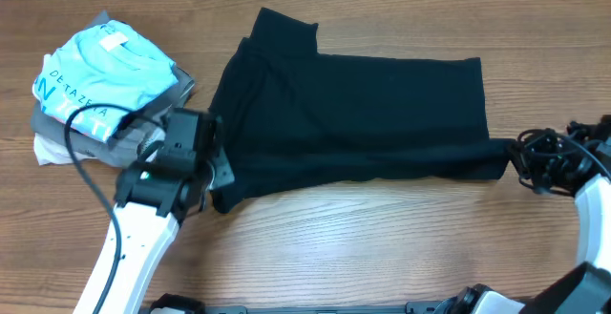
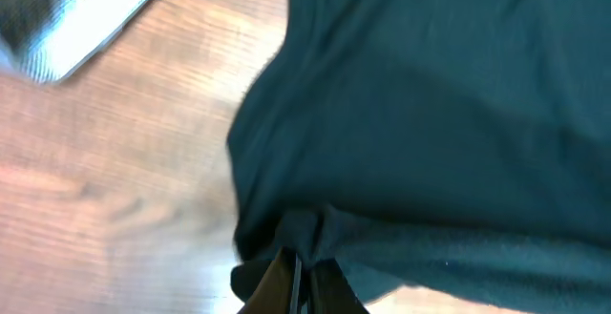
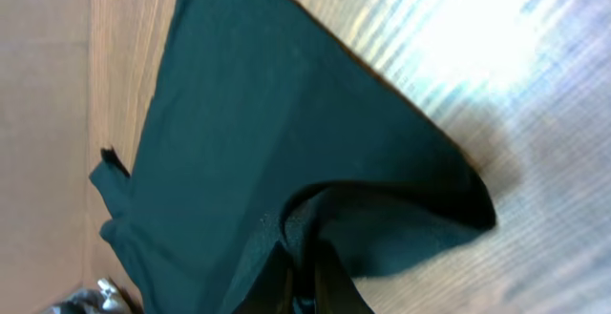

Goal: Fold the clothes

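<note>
Left gripper point(image 1: 220, 173) pinching closed on the 9 o'clock edge of the black T-shirt point(image 1: 363, 114), right gripper point(image 1: 513, 158) clamping closed on its 3 o'clock corner, T-shirt lying spread at centre of table point(image 1: 363, 247), light blue shirt point(image 1: 105, 71) resting on grey and white garments point(image 1: 52, 128) at 10 o'clock.

Both arms reach over the table.
Left black gripper point(image 1: 218, 171) and right black gripper point(image 1: 518, 161) each pinch the black soft-fabric T-shirt point(image 1: 363, 114).

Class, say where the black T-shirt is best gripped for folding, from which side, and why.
Grip its near-edge corners, one from each end: the black T-shirt lies flat and spread sideways, leaving those corners within reach. The left gripper and right gripper are shut there.
</note>
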Controlling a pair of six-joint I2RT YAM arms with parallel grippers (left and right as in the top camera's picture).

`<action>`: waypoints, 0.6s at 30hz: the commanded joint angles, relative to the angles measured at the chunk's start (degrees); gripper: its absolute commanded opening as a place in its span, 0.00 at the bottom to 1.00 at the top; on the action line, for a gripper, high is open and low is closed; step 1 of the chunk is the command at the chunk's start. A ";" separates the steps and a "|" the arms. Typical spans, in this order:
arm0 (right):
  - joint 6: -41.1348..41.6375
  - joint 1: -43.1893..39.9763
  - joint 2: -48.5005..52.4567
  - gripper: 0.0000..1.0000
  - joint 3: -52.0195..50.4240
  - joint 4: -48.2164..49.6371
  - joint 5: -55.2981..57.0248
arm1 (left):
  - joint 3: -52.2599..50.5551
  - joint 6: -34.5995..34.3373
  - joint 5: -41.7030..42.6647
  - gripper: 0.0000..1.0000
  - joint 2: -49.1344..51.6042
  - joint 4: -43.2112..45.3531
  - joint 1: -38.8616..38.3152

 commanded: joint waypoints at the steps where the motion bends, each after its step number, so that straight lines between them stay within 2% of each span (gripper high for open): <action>1: 3.28 0.22 2.03 0.04 1.57 3.39 0.35 | 1.07 3.04 -3.28 0.04 3.10 4.66 0.02; 6: 4.72 0.22 4.31 0.04 1.57 7.26 0.44 | 1.07 3.65 -4.35 0.04 7.98 10.49 0.04; 15: 4.98 0.31 5.42 0.04 1.57 8.41 3.96 | 1.07 3.58 -6.54 0.05 14.34 17.00 0.07; 17: 5.81 0.90 5.42 0.04 1.57 10.10 3.98 | 1.07 3.56 -6.49 0.09 14.91 18.32 0.04; 18: 5.77 1.25 5.44 0.07 1.57 11.23 3.98 | 1.07 3.56 -6.49 0.13 14.91 18.56 0.02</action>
